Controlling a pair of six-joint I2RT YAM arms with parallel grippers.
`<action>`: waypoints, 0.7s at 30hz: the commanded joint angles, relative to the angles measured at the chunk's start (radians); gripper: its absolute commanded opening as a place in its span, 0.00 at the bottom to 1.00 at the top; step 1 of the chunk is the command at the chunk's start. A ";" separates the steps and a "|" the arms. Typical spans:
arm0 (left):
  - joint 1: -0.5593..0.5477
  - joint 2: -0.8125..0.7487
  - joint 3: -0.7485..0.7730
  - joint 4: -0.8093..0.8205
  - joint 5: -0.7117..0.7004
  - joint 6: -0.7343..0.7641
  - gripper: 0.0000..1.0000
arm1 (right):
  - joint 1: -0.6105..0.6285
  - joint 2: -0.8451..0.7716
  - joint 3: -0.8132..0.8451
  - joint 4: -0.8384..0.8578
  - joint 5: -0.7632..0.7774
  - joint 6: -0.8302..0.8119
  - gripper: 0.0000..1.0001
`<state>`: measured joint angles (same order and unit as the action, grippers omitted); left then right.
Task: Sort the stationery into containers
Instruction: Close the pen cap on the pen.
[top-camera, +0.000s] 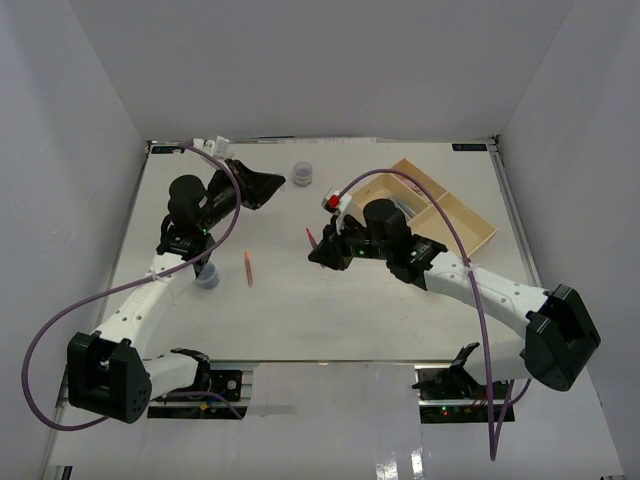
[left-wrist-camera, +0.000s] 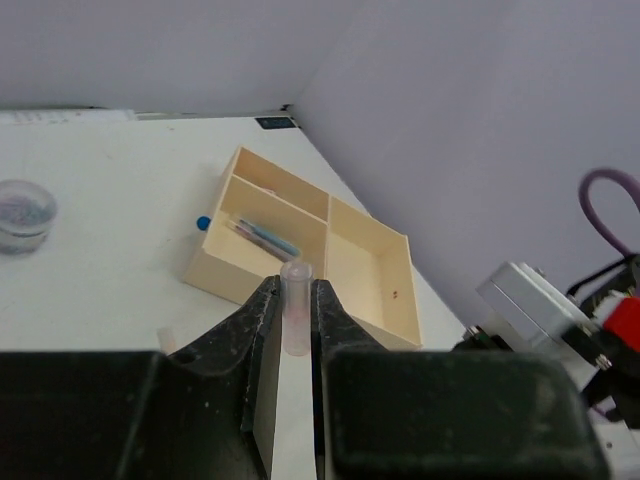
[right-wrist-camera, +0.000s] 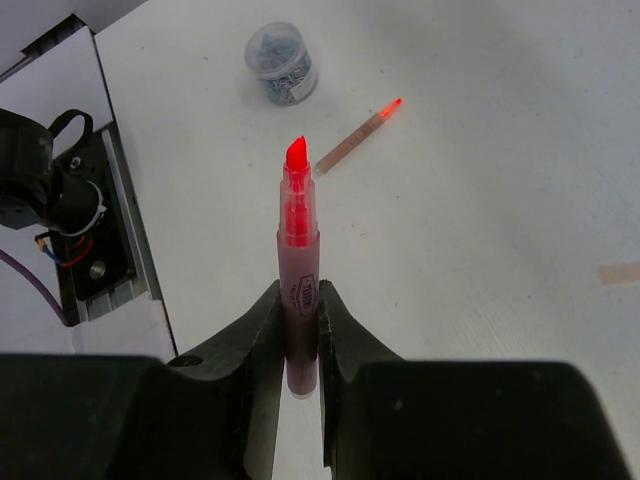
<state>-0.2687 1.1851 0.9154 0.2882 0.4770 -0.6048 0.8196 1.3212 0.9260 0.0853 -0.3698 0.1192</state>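
My left gripper (top-camera: 262, 185) is raised just left of centre and shut on a short clear pinkish cap (left-wrist-camera: 296, 310), which stands upright between the jaws (left-wrist-camera: 295, 290). My right gripper (top-camera: 318, 252) is at mid-table, shut on an uncapped red highlighter (right-wrist-camera: 300, 265) with its tip pointing away (top-camera: 310, 237). The beige three-compartment tray (top-camera: 470, 215) lies far right, behind the right arm. In the left wrist view the tray (left-wrist-camera: 375, 265) holds pens (left-wrist-camera: 265, 238) in its middle compartment. A thin pink pen (top-camera: 248, 268) lies on the table, also in the right wrist view (right-wrist-camera: 350, 140).
A round grey tub (top-camera: 302, 174) stands at the far middle, also in the left wrist view (left-wrist-camera: 22, 215). Another tub (top-camera: 207, 277) sits by the left arm, also in the right wrist view (right-wrist-camera: 281, 62). A small blue item (left-wrist-camera: 203, 223) lies beside the tray.
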 joint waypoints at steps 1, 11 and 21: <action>-0.017 -0.057 -0.087 0.218 0.156 0.042 0.00 | 0.032 0.030 0.071 0.083 -0.015 0.028 0.08; -0.063 -0.131 -0.179 0.345 0.199 -0.001 0.00 | 0.067 0.058 0.070 0.209 -0.003 0.023 0.08; -0.081 -0.137 -0.202 0.378 0.192 -0.029 0.00 | 0.069 0.030 0.028 0.278 0.063 0.036 0.08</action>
<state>-0.3439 1.0660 0.7242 0.6296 0.6624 -0.6224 0.8841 1.3823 0.9649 0.2768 -0.3435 0.1432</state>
